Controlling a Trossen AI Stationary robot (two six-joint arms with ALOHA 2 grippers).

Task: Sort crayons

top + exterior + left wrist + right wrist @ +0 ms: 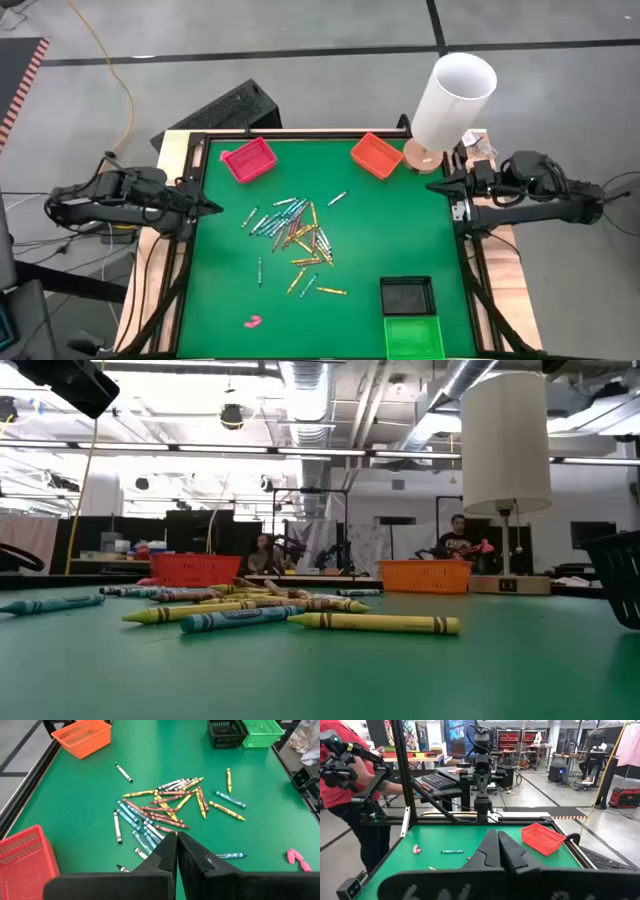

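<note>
I have both arms parked at the sides of the green table (400, 240). The left gripper (215, 207) sits at the table's left edge, its two fingers pressed together and holding nothing; in the left wrist view the fingertips (170, 842) meet in a closed wedge above the mat. The right gripper (437, 186) rests at the table's right edge, fingers likewise pressed together and empty, pointing in toward the mat.

The crayons (295, 232) lie loose in a scattered heap near the middle of the table, teal, yellow, reddish and white-grey sticks crossing over one another. A few strays lie apart from the heap: a white-grey one (338, 198) toward the orange basket, a teal one (260, 270) on the side of the heap toward the pink lump, and a yellow one (331, 291) toward the black basket. From the low view I see a yellow crayon (375, 623) and a blue one (240, 619) lying nearest the camera.

A red basket (248, 159) and an orange basket (376, 155) stand at the far edge of the table, well apart from the heap. A black basket (407, 296) and a green basket (414, 337) sit touching each other at the near right. A small pink lump (253, 321) lies near the table's front edge. A white lamp (452, 100) stands just beside the orange basket, off the far right corner of the table.

In the right wrist view a person in a red top (347, 795) stands beyond the table.
</note>
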